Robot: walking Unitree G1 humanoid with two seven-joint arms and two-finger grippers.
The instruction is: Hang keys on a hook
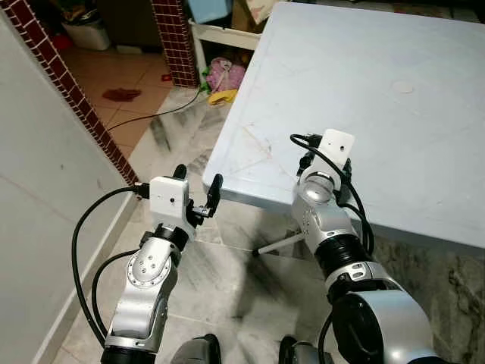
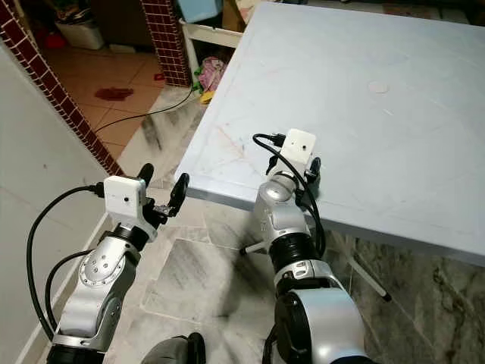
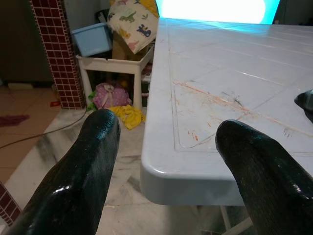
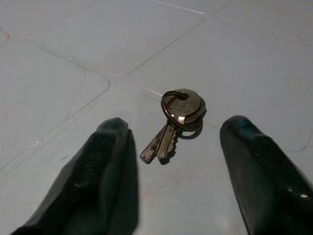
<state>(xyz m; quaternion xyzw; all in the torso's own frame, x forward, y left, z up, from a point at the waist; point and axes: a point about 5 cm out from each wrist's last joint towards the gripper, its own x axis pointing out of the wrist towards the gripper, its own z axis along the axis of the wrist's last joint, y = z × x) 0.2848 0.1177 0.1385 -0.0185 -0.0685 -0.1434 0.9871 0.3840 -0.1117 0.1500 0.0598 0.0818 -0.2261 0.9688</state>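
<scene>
A small bunch of keys point(image 4: 175, 120) on a ring lies flat on the pale grey table point(image 1: 394, 91). My right gripper point(image 4: 177, 128) is open, low over the tabletop, with one black finger on each side of the keys and not touching them. In the eye views the right wrist point(image 1: 333, 148) reaches over the table's near edge and hides the keys. My left gripper point(image 1: 198, 180) is open and holds nothing. It hovers beside the table's near left corner point(image 3: 161, 176), at about tabletop height.
A white wall point(image 1: 38, 189) edged with red brick point(image 1: 76, 98) runs along my left. A brick pillar point(image 1: 176, 42), a small white stand point(image 1: 220, 34) with clutter, a pink bag point(image 1: 226, 73) and a floor cable point(image 1: 159, 114) lie beyond. A table leg point(image 1: 280, 244) slants over the marble floor.
</scene>
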